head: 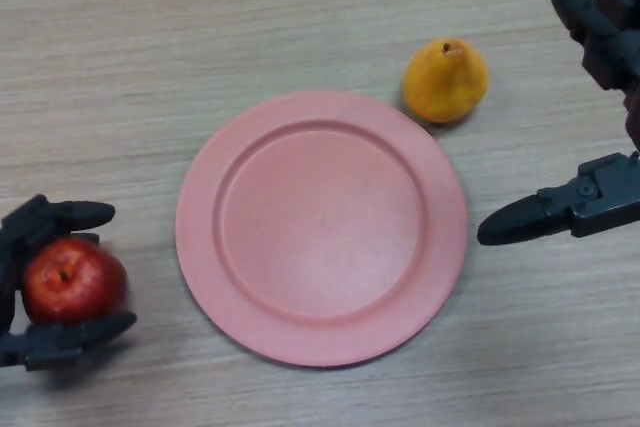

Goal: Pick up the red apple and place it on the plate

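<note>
The red apple (73, 280) is at the lower left, held in my left hand (40, 342), whose fingers and thumb curl round it from above and below. The pink plate (320, 332) lies on the table in the middle, to the right of the apple and apart from it. It has nothing on it. My right hand (590, 197) is at the right edge, open, with its thumb pointing toward the plate's right rim and its fingers stretched out above.
A yellow pear (446, 80) stands just past the plate's upper right rim, close to my right hand's fingers. The table (150, 47) is light wood.
</note>
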`<action>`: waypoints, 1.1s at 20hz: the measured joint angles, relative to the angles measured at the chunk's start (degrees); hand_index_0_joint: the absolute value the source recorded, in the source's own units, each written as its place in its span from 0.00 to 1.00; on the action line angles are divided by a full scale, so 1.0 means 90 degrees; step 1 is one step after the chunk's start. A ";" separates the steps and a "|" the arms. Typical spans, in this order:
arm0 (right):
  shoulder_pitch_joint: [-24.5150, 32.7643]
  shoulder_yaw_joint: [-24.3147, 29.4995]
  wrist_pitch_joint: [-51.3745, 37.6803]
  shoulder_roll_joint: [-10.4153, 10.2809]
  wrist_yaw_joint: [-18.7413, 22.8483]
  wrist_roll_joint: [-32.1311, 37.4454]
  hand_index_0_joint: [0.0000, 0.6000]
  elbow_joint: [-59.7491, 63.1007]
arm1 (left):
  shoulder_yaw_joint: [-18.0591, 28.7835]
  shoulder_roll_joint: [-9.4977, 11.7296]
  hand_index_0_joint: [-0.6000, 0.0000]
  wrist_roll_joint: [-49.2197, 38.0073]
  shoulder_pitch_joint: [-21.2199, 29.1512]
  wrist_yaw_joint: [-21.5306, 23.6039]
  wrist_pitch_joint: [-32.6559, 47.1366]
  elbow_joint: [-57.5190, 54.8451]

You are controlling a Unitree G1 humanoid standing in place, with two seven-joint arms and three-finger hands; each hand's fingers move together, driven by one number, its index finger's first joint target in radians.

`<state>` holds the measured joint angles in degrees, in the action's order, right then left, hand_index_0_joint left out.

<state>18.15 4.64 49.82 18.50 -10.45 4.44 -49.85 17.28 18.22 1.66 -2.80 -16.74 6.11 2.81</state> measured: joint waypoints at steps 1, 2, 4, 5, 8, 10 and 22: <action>0.0009 0.0070 0.0000 0.0088 0.0000 -0.0001 0.00 -0.0034 | -0.0004 -0.0003 0.00 -0.0005 -0.0016 0.0000 -0.0711 -0.0513; 0.0029 0.0117 0.0004 0.0141 0.0001 -0.0004 0.00 -0.0043 | -0.0012 0.0000 0.00 -0.0013 0.0004 0.0000 -0.1218 -0.0970; 0.0085 0.0143 0.0063 0.0183 0.0036 -0.0005 0.00 -0.0158 | -0.0036 0.0035 0.00 -0.0184 0.0255 -0.0071 -0.1919 -0.1917; 0.0104 0.0144 0.0063 0.0185 0.0036 -0.0004 0.00 -0.0179 | -0.0083 0.0039 0.00 -0.0763 0.0597 -0.0095 -0.2427 -0.2327; 0.0164 0.0179 0.0119 0.0226 0.0035 0.0002 0.00 -0.0208 | -0.0799 0.0053 0.00 -0.1103 0.1277 -0.0096 -0.2825 -0.2546; 0.0271 0.0344 0.0243 0.0298 0.0045 0.0280 0.00 -0.0310 | -0.1556 -0.0128 0.00 -0.1094 0.1648 -0.0166 -0.2857 -0.2285; 0.0291 0.0777 0.0644 0.0757 0.0069 0.0527 0.00 -0.0354 | -0.2081 -0.0361 1.00 0.0482 0.1959 -0.0718 -0.0767 -0.1205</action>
<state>20.77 11.63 55.61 25.30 -9.83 9.18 -53.04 -1.45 14.97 6.00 14.83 -23.20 -0.79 -8.03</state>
